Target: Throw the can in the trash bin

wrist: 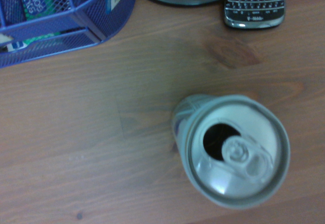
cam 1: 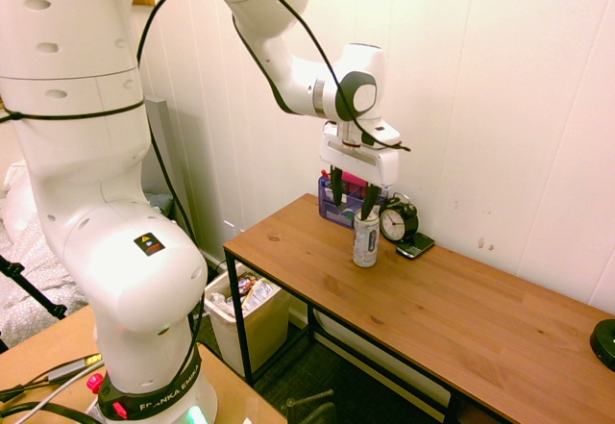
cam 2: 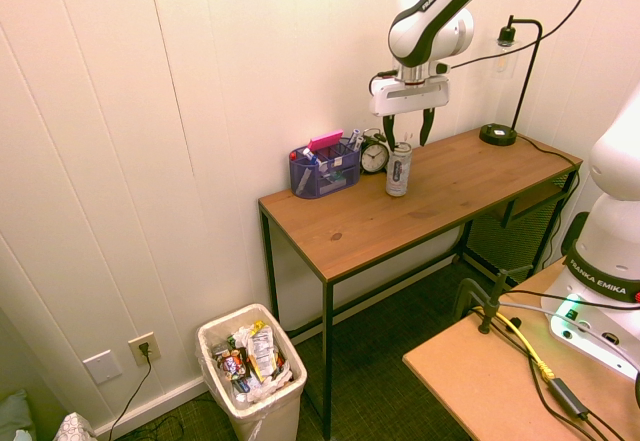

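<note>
1. Centrally in the first exterior view, the gripper (cam 1: 353,196) is seen spread wide and empty, poised just above the upright can (cam 1: 365,237) on the table (cam 1: 442,313).
2. Seen from the second exterior view, the trash bin (cam 2: 252,372) is placed at lower left, well apart.
3. Lastly, the wrist view is filled at lower right by the can's opened top.

White arm (cam 1: 96,155), blk cables, dark pincer (cam 1: 351,196).

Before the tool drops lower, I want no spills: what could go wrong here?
The can is open at the top and stands upright and free; a finger clipping its rim could tip it. The clock, phone and organizer crowd it, so a sideways nudge may knock them. The bin sits on the floor past the table's end.
</note>
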You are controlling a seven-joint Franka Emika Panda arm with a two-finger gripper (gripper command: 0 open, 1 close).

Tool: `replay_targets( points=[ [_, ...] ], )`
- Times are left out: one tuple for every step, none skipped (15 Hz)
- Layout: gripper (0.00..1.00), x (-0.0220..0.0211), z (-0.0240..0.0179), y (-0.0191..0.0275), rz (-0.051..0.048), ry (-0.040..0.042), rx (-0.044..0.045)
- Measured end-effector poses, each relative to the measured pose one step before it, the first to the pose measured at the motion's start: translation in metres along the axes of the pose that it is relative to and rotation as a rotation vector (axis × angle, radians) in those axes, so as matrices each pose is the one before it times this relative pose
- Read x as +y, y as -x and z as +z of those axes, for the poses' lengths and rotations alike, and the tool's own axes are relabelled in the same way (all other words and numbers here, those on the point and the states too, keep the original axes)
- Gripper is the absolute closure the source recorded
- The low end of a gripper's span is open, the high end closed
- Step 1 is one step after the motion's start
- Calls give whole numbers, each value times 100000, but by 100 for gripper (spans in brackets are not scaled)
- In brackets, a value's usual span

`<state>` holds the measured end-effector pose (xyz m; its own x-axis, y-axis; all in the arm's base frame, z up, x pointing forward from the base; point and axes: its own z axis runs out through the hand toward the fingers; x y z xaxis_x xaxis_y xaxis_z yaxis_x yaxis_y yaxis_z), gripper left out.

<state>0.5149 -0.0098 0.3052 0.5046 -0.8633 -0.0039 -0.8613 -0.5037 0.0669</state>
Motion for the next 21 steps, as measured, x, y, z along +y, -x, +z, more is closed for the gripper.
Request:
replay_targets(
  points=[
    [0,-702,833,-599,515,725,-805],
    [0,-555,923,-672,639,865,-657],
    [0,-404,917,-628,647,880,-517],
    [0,-326,601,-568,602,292,-58],
    [100,-323,320,-440,400,-357,278],
    [100,-287,128,-187,48,-457,366],
    [100,-215,-61,-28,-183,-452,433],
    [100,-186,-114,109,-345,-450,424],
    [100,-142,-84,102,-290,-242,262],
    [100,-119,-81,80,-239,-117,181],
    [100,-29,-3,24,-62,37,79],
    [100,64,14,-97,206,92,39],
    [100,100,58,-155,333,149,-9],
    [100,117,117,-181,377,225,-40],
    [100,108,104,-158,285,235,-55],
    [100,68,80,-99,160,159,-43],
    [100,30,7,-46,51,31,2],
    [100,8,-6,-13,-10,0,5],
    [100,-1,-49,-3,-50,-77,42],
    [100,-2,-132,-9,-86,-212,116],
    [100,5,-443,-14,-111,-638,351]
  ],
)
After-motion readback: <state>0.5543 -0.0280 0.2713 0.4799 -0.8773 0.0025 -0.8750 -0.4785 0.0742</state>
